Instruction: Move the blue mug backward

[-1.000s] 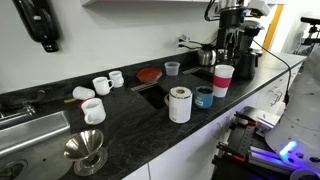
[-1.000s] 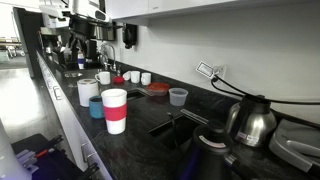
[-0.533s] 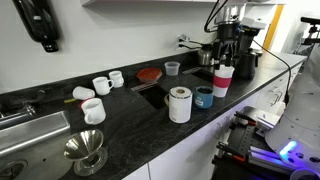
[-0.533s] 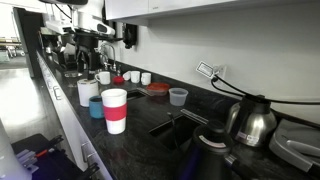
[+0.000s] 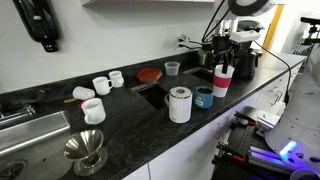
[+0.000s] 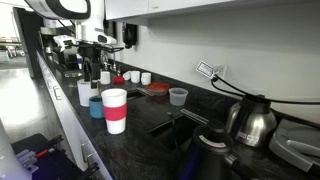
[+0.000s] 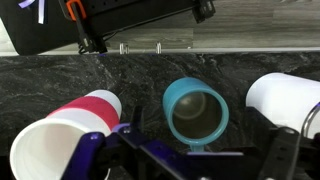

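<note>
The blue mug (image 5: 204,97) stands upright on the black counter between the white paper roll (image 5: 179,104) and the taller white-and-pink cup (image 5: 222,80). It also shows in the other exterior view (image 6: 96,106). In the wrist view the blue mug (image 7: 196,110) is seen from above, empty, with the white-and-pink cup (image 7: 65,130) to its left and the paper roll (image 7: 285,100) to its right. My gripper (image 7: 212,138) is open and hangs above the mug without touching it. The gripper shows in both exterior views (image 5: 222,64) (image 6: 95,73).
A rectangular opening in the counter (image 5: 155,95) lies behind the paper roll. Behind it stand a red plate (image 5: 149,74), a small grey cup (image 5: 172,69) and white cups (image 5: 102,85). A metal funnel (image 5: 86,152) and a kettle (image 6: 247,122) stand at the counter's ends, and a coffee machine (image 5: 240,45) stands close behind the arm.
The arm has come down from above, so the gripper now hangs lower, over the blue mug and the pink cup. The mug, roll and cups have not moved.
</note>
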### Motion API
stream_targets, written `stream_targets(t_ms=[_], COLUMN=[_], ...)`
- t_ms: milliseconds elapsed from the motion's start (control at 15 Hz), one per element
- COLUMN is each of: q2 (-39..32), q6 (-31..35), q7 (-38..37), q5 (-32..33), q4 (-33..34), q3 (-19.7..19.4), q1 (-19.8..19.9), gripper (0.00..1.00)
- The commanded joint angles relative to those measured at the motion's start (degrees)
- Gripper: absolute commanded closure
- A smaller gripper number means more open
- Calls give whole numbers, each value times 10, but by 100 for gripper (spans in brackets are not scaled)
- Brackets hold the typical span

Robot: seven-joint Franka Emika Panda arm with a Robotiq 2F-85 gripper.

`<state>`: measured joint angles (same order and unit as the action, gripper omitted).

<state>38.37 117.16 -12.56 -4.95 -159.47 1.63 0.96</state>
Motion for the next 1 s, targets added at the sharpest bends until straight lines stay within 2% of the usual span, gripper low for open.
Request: stream_targets(t_ms=[0, 267, 933], q2=[0, -15, -90], q6=[-1, 18, 88], q7=[2, -18, -145], q5=[-2, -1, 7], q4=[1, 1, 0], q3=[4, 8, 33], q1=[4, 13, 30], gripper=[0, 0, 0])
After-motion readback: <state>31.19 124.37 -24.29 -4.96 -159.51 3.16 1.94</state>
